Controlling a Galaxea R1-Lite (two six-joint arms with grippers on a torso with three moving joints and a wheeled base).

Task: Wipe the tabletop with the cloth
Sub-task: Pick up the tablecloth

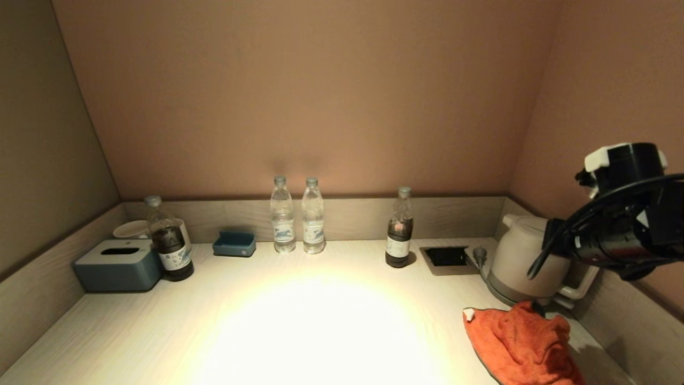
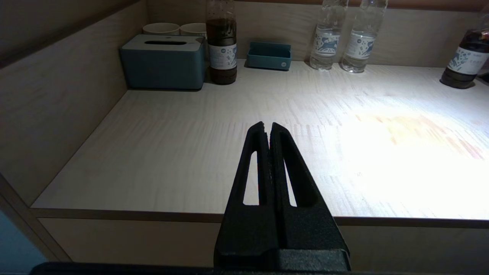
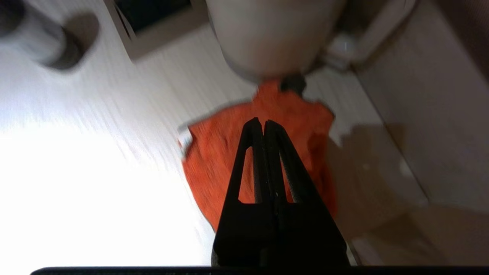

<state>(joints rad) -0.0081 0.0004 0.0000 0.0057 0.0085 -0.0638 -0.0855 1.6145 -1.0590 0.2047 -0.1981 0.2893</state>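
Wood tabletop (image 1: 299, 321), orange cloth (image 1: 521, 342) crumpled near right by the kettle (image 1: 521, 262).
Right gripper (image 3: 263, 121) above cloth, jaws together; left gripper (image 2: 267, 125) near edge, jaws together.

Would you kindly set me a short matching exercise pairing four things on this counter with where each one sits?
Things:
1. cloth
2. tissue box
3. kettle
4. two clear bottles

Places:
A. back wall, near the middle
B. front right, lying on the tabletop
C. far left corner, beside a dark bottle
D. right side, just behind the cloth

Pairs: 1-B, 2-C, 3-D, 4-A
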